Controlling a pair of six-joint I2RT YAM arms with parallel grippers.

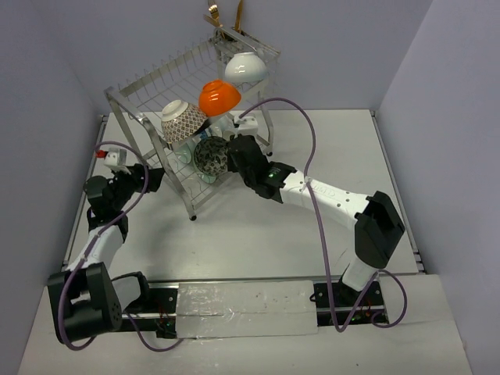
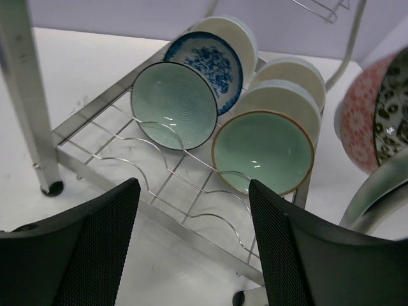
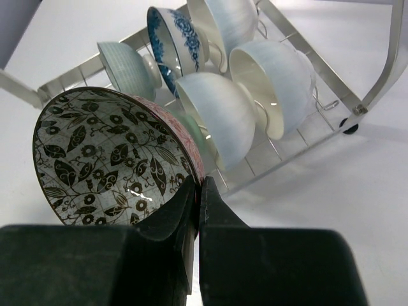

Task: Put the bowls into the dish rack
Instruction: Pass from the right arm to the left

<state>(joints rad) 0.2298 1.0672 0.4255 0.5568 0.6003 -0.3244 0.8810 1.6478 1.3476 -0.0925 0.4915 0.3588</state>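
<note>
My right gripper (image 3: 199, 182) is shut on the rim of a bowl (image 3: 108, 159) with a black leaf pattern inside and a pink outside, held at the front of the dish rack's (image 1: 156, 78) lower shelf; the bowl also shows in the top view (image 1: 211, 156) and the left wrist view (image 2: 376, 115). Several bowls stand on edge in the lower shelf: a teal one (image 2: 173, 105), a blue-patterned one (image 2: 210, 64), a teal one with a brown rim (image 2: 262, 152), and pale ones (image 3: 271, 83). On the upper tier sit an orange bowl (image 1: 219, 98), a white bowl (image 1: 246, 69) and a brown-patterned bowl (image 1: 183, 121). My left gripper (image 2: 191, 248) is open and empty, left of the rack.
Gold utensils (image 1: 225, 19) stand in the cup at the rack's far corner. A rack leg (image 2: 32, 108) stands close to my left gripper. Grey walls close the table on three sides. A purple cable (image 1: 312, 164) arcs over my right arm.
</note>
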